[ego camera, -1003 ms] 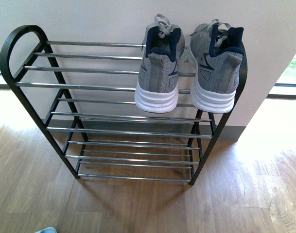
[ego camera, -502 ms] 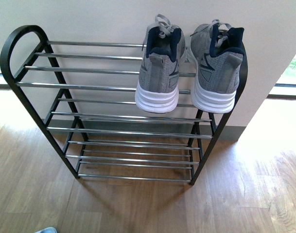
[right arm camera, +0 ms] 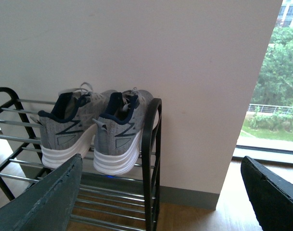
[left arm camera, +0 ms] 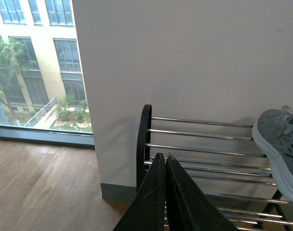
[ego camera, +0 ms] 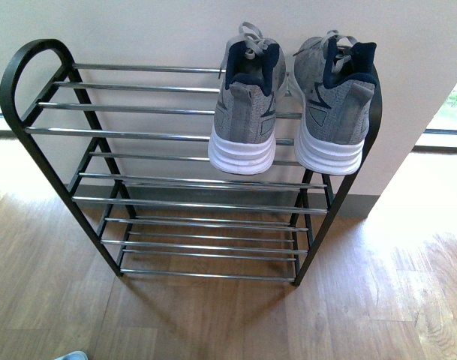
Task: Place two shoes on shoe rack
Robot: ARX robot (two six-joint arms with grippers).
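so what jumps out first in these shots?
The grey sneakers stand side by side, heels toward the front camera, on the top tier at the right end of the shoe rack. Neither arm holds anything. In its wrist view the left gripper is shut, with the rack beyond it. The right gripper is spread wide open, framing the sneakers.

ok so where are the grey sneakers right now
In the front view, the grey sneakers sit side by side on the top tier of the shoe rack, at its right end, heels toward the camera and toes toward the wall.
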